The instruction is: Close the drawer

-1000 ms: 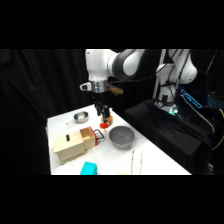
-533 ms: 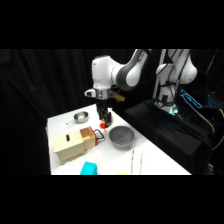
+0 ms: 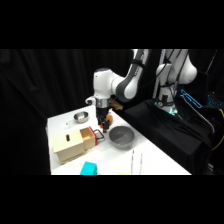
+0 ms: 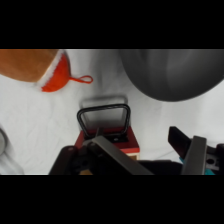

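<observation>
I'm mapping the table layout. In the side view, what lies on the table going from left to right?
Wooden box → its orange-brown drawer → grey bowl → metal tongs. The end effector hangs above the drawer's handle.

A white table stands against black curtains that fill the whole backdrop. To the right of the table, black cloth drapes over dark gear, with a small teal light and blue glints showing. The tabletop is brightly lit while everything around it lies dark.
</observation>
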{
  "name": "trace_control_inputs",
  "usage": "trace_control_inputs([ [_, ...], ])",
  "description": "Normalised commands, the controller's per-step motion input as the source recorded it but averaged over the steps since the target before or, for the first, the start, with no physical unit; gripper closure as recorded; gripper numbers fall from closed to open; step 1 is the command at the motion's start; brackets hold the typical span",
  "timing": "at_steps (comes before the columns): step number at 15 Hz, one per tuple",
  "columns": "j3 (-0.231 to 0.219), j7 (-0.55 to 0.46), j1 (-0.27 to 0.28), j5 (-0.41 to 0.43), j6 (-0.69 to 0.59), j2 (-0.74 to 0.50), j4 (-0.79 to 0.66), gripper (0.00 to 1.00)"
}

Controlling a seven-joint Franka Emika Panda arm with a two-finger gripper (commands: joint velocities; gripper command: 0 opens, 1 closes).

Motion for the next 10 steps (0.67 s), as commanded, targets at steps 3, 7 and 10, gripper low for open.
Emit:
trace_control_inputs([
  [3,0.077,-0.07,-0.077,0.006,0.31,0.25,0.14,0.0],
  [7,0.106,-0.07,-0.119,0.012,0.24,0.31,0.23,0.0],
  [10,0.116,-0.07,-0.137,0.0,0.18,0.29,0.27,0.0],
])
